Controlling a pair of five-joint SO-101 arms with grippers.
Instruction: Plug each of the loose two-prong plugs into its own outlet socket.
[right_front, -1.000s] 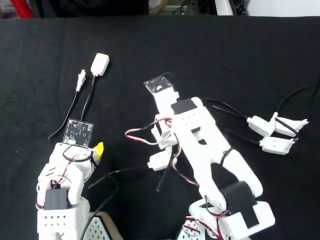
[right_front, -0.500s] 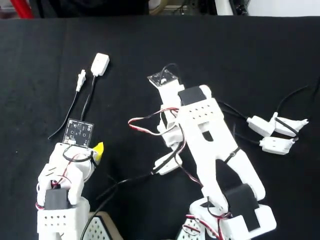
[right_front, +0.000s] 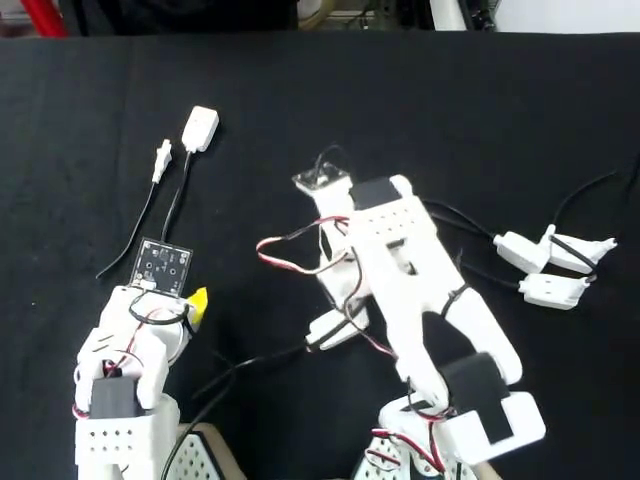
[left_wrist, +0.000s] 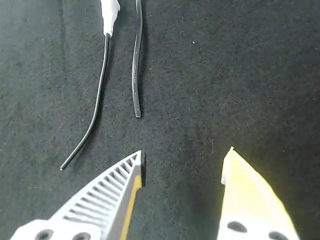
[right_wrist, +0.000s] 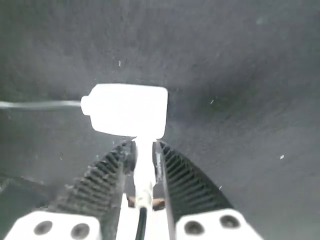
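My right gripper (right_wrist: 144, 145) is shut on the thin white neck of a two-prong plug (right_wrist: 127, 110), and a blocky white outlet socket sits just past the fingertips over black cloth. In the high view the right arm (right_front: 400, 250) stands mid-table, and a white block (right_front: 335, 328) with a black lead shows beneath it. My left gripper (left_wrist: 185, 150) is open over bare cloth, short of two black lead ends (left_wrist: 136, 75). Those leads run back to a white socket block (right_front: 200, 128) and a small white plug (right_front: 161, 158) at the far left.
Three white plug and socket pieces (right_front: 520, 250), (right_front: 553, 290), (right_front: 580, 250) with black leads lie clustered at the right edge. Red and white servo wires (right_front: 290, 262) loop beside the right arm. A black cloth (right_front: 450, 110) covers the table.
The right arm's wrist swung slightly to the right. The white block under it shifted right, and its black lead now trails left. The left arm stayed put.
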